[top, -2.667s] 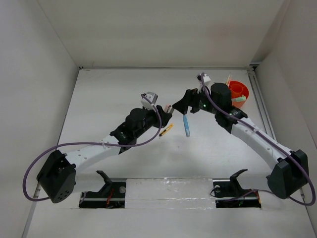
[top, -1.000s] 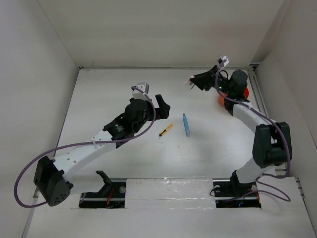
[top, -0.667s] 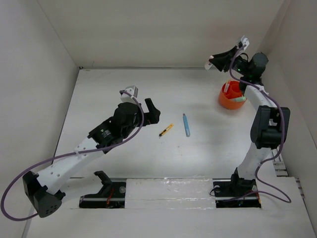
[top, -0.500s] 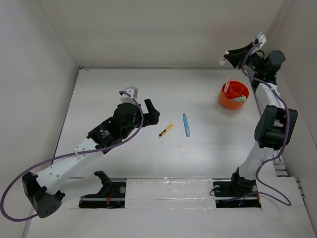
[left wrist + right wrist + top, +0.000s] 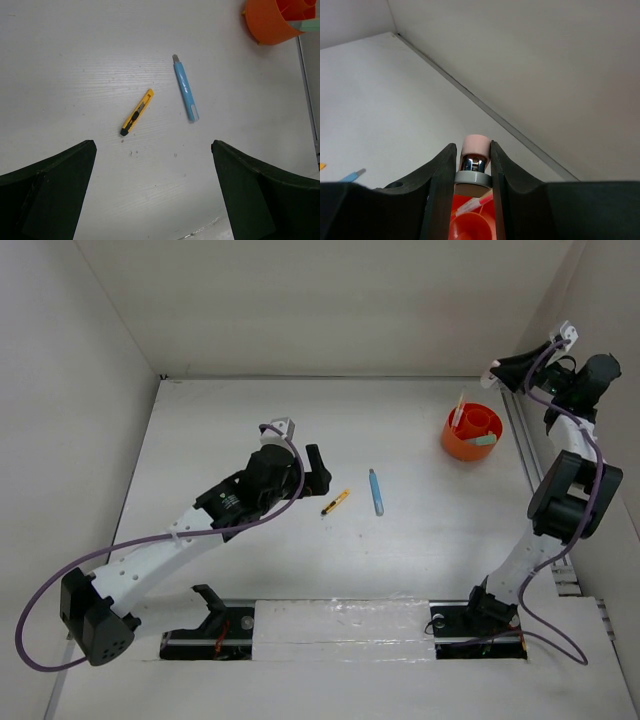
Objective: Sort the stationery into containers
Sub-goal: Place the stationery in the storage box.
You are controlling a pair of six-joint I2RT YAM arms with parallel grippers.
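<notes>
Orange-red round plastic cup (image 5: 460,448) stands at the far right of the white bench (image 5: 220,420). I can see a pale green stick (image 5: 483,440) and a yellowish stick (image 5: 459,410) leaning in it. My right claw (image 5: 472,150) hangs high near the back right corner, beyond the cup. Its fingers are pinched tight on a pink-tipped stick with a silver band (image 5: 474,144). Its wrist camera looks past that stick to the cup's rim, where a thin red stick (image 5: 480,201) pokes out.

My left claw (image 5: 152,146) hovers over mid-bench, spread wide and holding nothing. On the bench beneath it lie a small yellow-and-black utility knife and a slim blue utility knife. The two are near one another but apart, the blue one on the cup's side. From above, the left claw sits just left of the yellow-and-black knife, clear of it.
</notes>
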